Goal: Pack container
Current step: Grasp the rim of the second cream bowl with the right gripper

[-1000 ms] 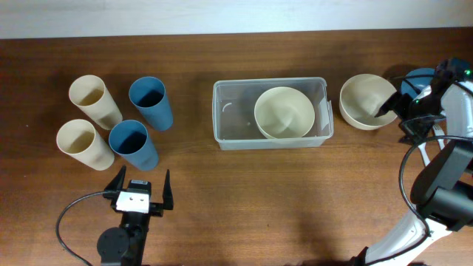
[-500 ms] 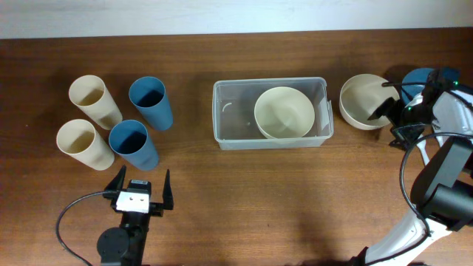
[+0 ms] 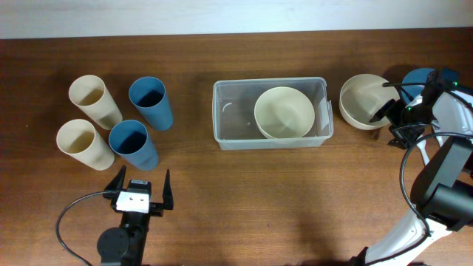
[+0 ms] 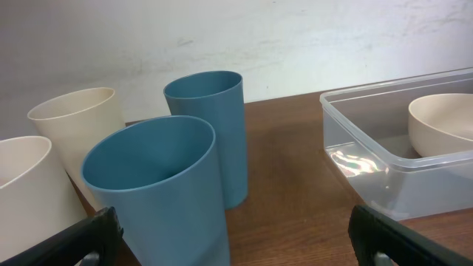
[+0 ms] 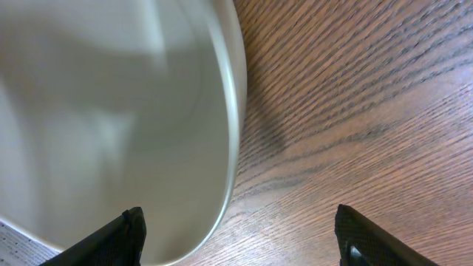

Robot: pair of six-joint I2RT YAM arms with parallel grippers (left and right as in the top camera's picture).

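Only overhead shows blue bowl [image 3: 421, 76] beside right gripper [image 3: 387, 123]

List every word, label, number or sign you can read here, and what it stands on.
No readable text in any view.
The container, both cream bowls, the four cups and the table are plain.
The white plate behind the left gripper is too small to tell.

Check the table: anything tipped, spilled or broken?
Nothing stands out: cups upright, one bowl level in the container, second bowl on the table, right gripper open astride its rim. No spills.
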